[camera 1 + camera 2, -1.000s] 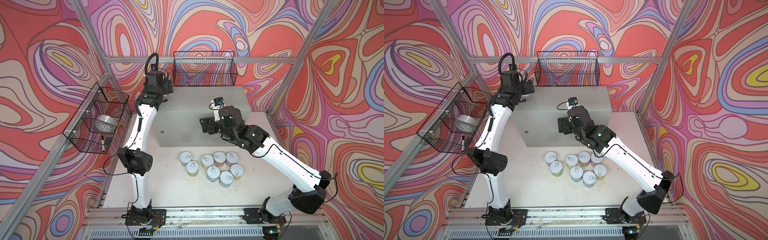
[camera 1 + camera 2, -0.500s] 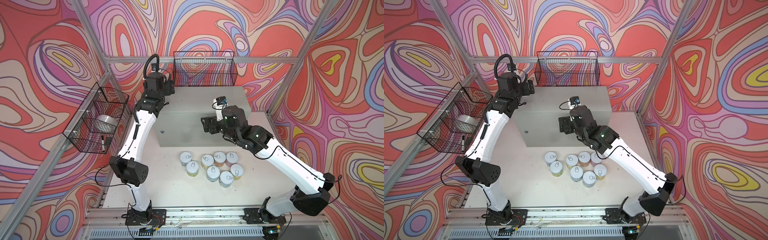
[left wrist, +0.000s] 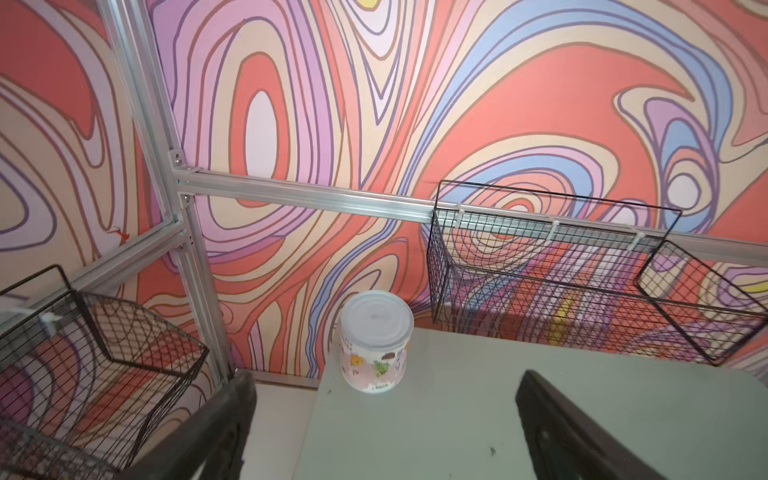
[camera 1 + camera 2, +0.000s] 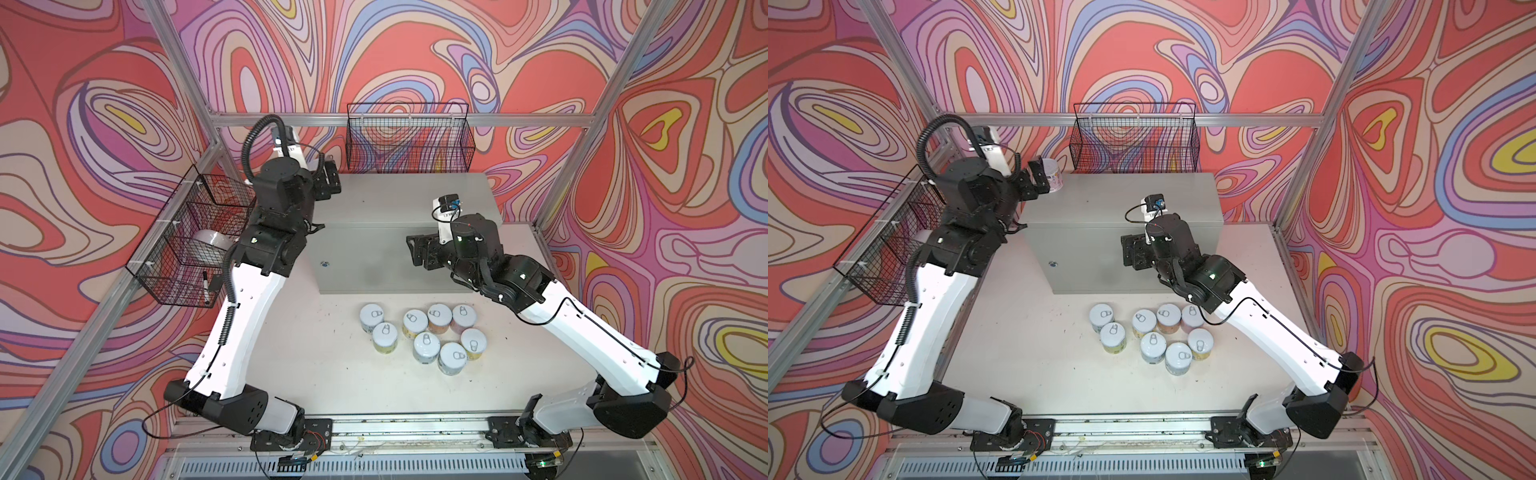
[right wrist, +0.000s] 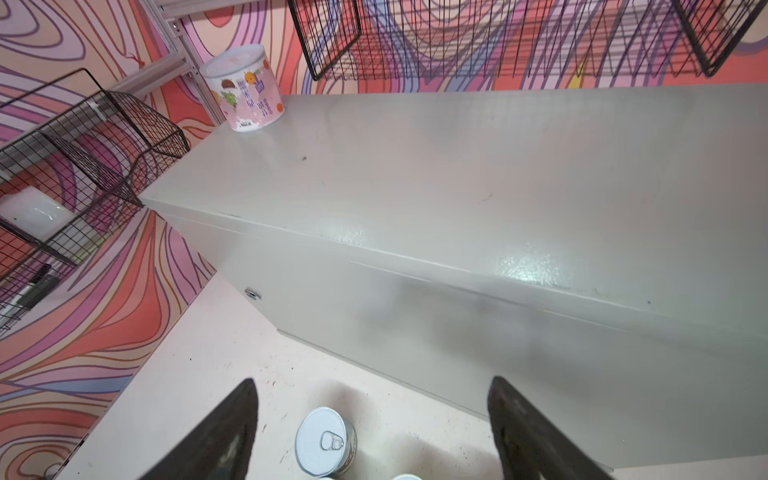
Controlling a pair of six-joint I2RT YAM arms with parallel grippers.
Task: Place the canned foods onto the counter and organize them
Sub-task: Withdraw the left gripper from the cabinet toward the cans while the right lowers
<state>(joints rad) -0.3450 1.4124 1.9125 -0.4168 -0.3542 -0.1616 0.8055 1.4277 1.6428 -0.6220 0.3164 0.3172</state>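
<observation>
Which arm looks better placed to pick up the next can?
Right: the right fingers hang open near the table cans; the left fingers are far back by the pink can on the counter.

Left arm (image 4: 245, 328) and right arm (image 4: 590, 332): glossy white link shells dotted with small screw holes, bulky black joint housings, thin black cables, a ribbed black hose (image 4: 266, 119) at the left wrist; left tool (image 3: 384, 395) and right tool (image 5: 374, 395) matte black

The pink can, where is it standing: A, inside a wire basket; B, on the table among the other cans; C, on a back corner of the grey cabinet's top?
C: the pink can stands upright at the back left corner of the cabinet top.
</observation>
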